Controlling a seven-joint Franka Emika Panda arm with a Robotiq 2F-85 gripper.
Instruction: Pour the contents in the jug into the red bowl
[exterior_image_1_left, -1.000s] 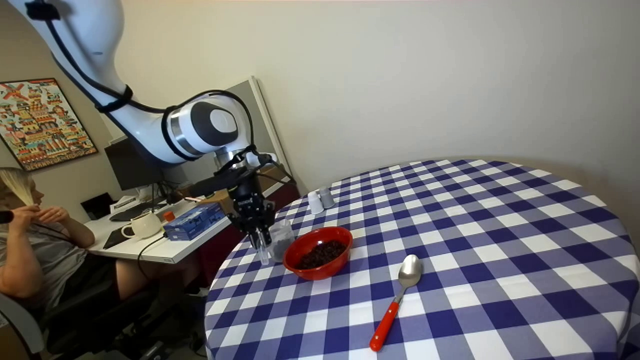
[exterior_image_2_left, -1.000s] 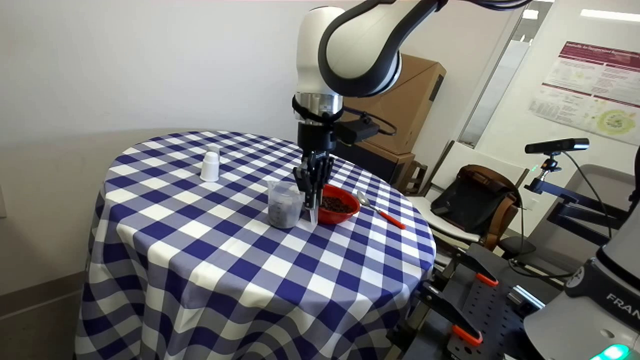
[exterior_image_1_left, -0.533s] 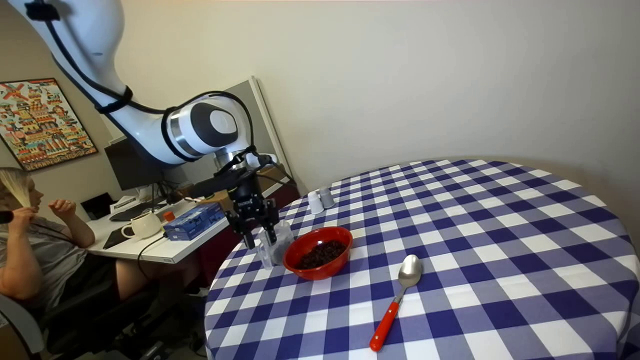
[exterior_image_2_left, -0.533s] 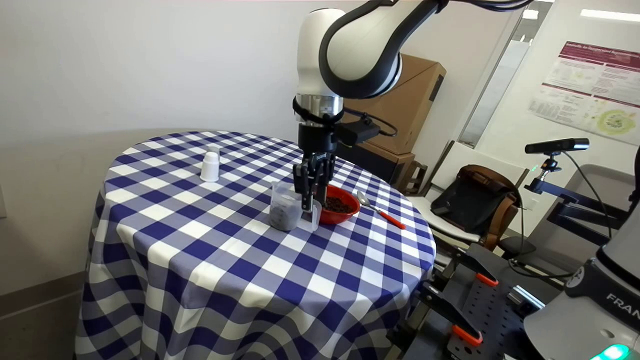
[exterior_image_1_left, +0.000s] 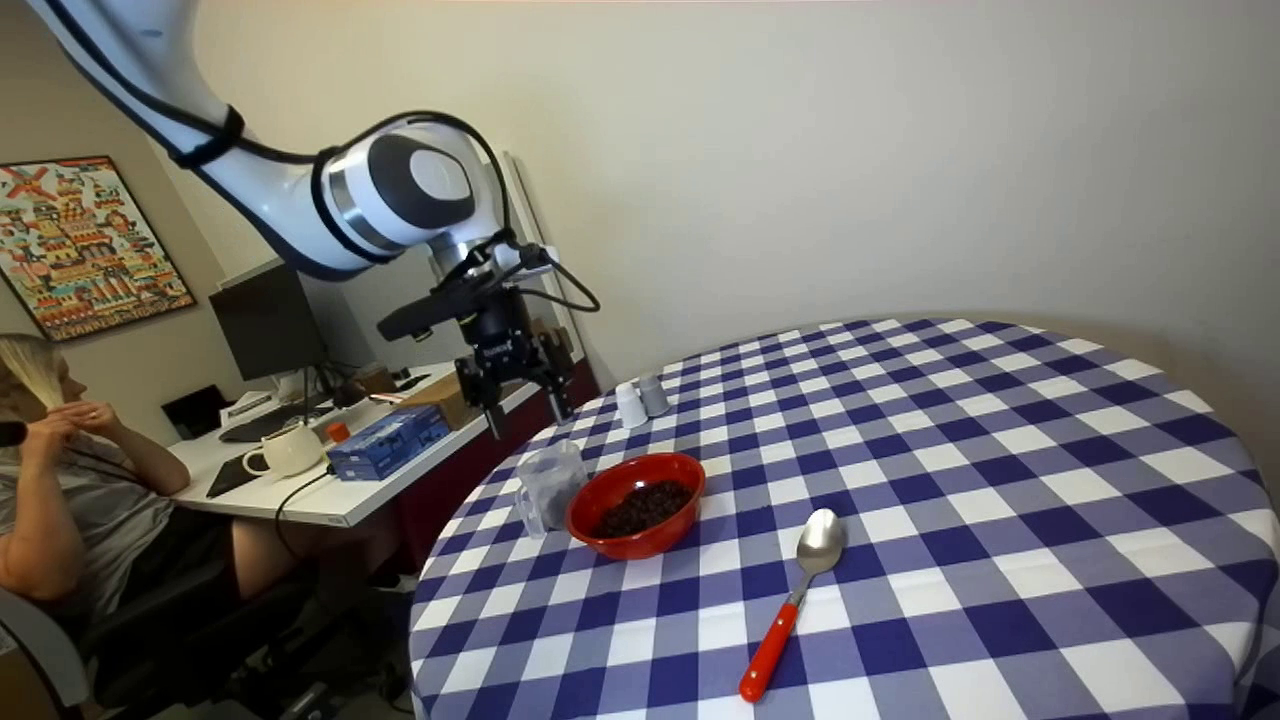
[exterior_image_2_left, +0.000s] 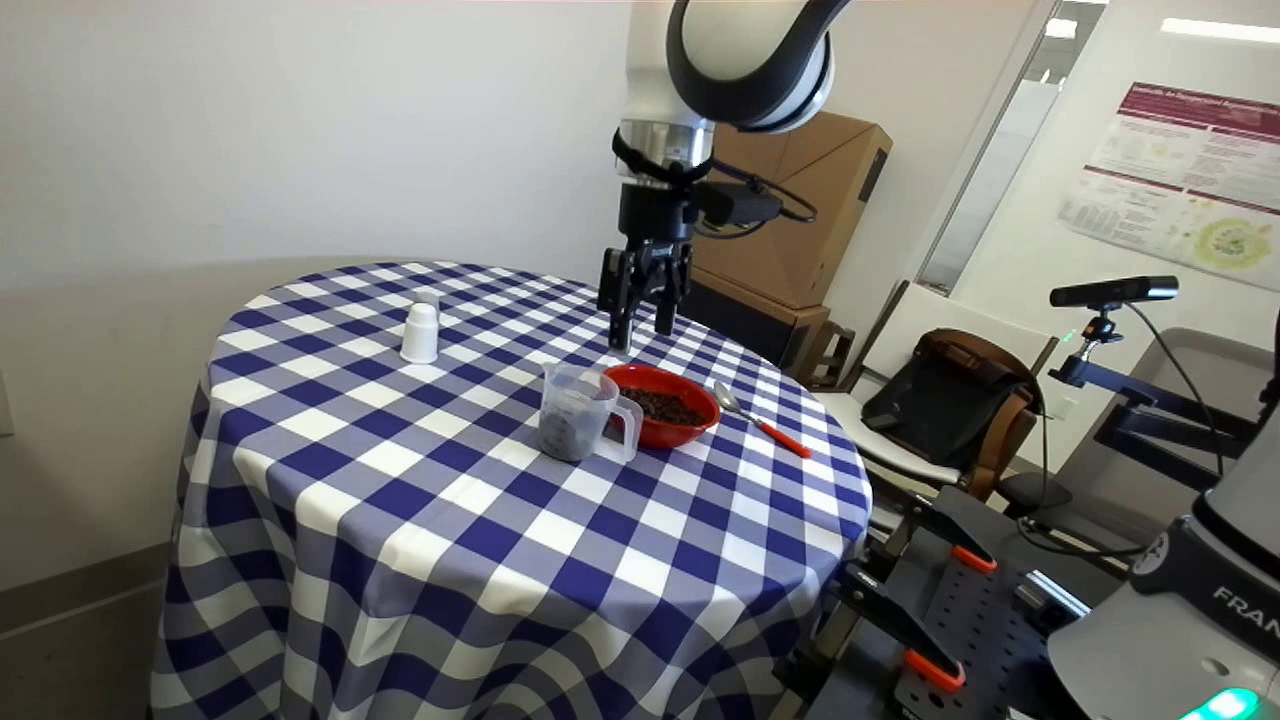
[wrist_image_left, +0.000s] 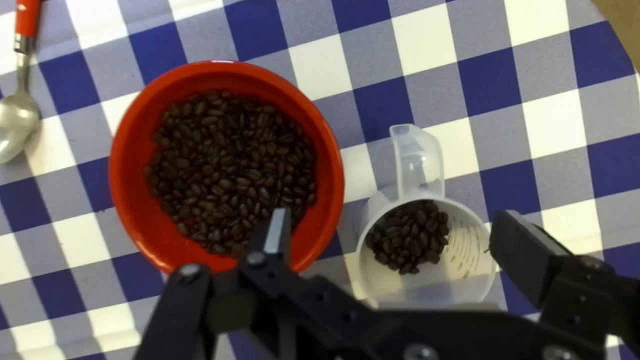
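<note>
The jug (exterior_image_2_left: 563, 395), a small clear cup with a handle (wrist_image_left: 419, 160), stands upright on the checked cloth in both exterior views. A small clump of dark coffee beans (wrist_image_left: 412, 235) lies inside it. Beside it sits the red bowl (wrist_image_left: 122, 165), its bottom covered by many more beans (wrist_image_left: 235, 160). My gripper (exterior_image_1_left: 530, 418) hangs above the jug and bowl, clear of both. Its jaws are wide apart and hold nothing. From the wrist, one fingertip (wrist_image_left: 276, 231) overlaps the bowl and the other finger (wrist_image_left: 525, 255) appears just past the jug's rim; the gripper's body hides the jug's near edge.
A spoon with a red handle (exterior_image_1_left: 770, 650) lies on the far side of the bowl from the jug. White and grey upturned cups (exterior_image_2_left: 420, 335) stand farther off on the round table. A person (exterior_image_1_left: 80, 510) sits at a desk (exterior_image_1_left: 300, 500) beyond the table edge.
The gripper was shut on the jug's handle; it has opened, let go and risen well above. The jug has shifted slightly and stays standing on the cloth. Bowl and spoon have not moved.
</note>
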